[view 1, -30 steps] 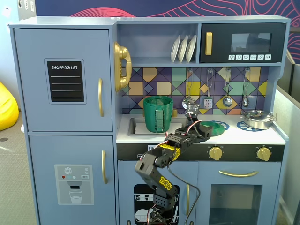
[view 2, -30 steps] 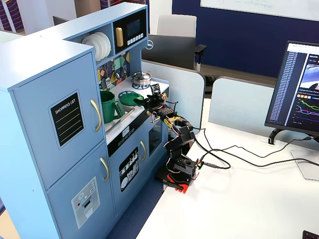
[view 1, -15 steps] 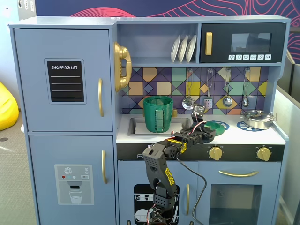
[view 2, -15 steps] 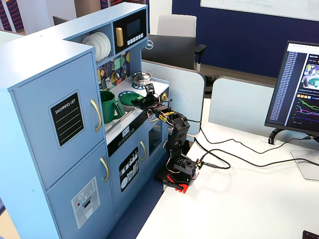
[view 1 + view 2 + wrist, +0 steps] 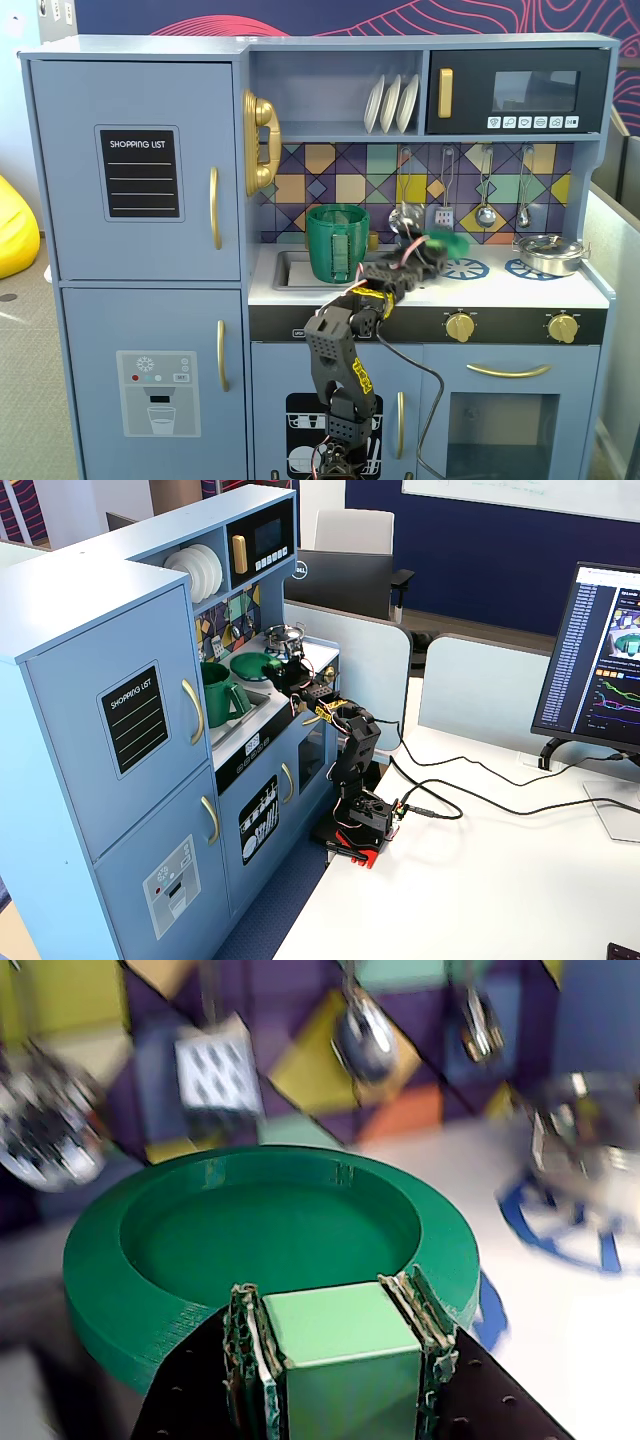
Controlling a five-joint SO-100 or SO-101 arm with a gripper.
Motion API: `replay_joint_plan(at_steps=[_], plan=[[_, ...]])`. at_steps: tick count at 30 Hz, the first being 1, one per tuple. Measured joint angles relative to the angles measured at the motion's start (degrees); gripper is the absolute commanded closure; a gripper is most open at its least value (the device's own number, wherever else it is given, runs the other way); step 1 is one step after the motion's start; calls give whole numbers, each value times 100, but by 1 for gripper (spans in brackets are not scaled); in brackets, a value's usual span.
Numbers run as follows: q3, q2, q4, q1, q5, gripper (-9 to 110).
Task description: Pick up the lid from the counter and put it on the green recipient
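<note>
My gripper [image 5: 338,1296] is shut on the light-green tab of the green lid [image 5: 270,1230]. It holds the flat round disc in the air above the white counter [image 5: 570,1350]. In a fixed view the lid [image 5: 447,243] hovers above a blue burner print, right of the tall dark-green pot [image 5: 337,243], with the gripper [image 5: 425,256] just below and left of it. The pot stands in the sink, its mouth open and its ribbed handle strip facing front. In the other fixed view the lid [image 5: 255,665] floats right of the pot [image 5: 215,695], with the gripper [image 5: 286,677] beside it.
A shiny silver pot [image 5: 548,253] sits on the right burner and shows blurred in the wrist view [image 5: 590,1140]. Metal utensils [image 5: 485,215] hang on the tiled back wall above the counter [image 5: 500,290]. The recessed sink [image 5: 290,268] lies at the counter's left end.
</note>
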Motion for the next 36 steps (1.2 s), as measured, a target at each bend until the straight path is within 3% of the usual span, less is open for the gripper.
replay_joint_plan(at_steps=[18,36], plan=[[-2241,800,2804,-1784,-141,102],[-2250,352,3006,-2505,-316,102]])
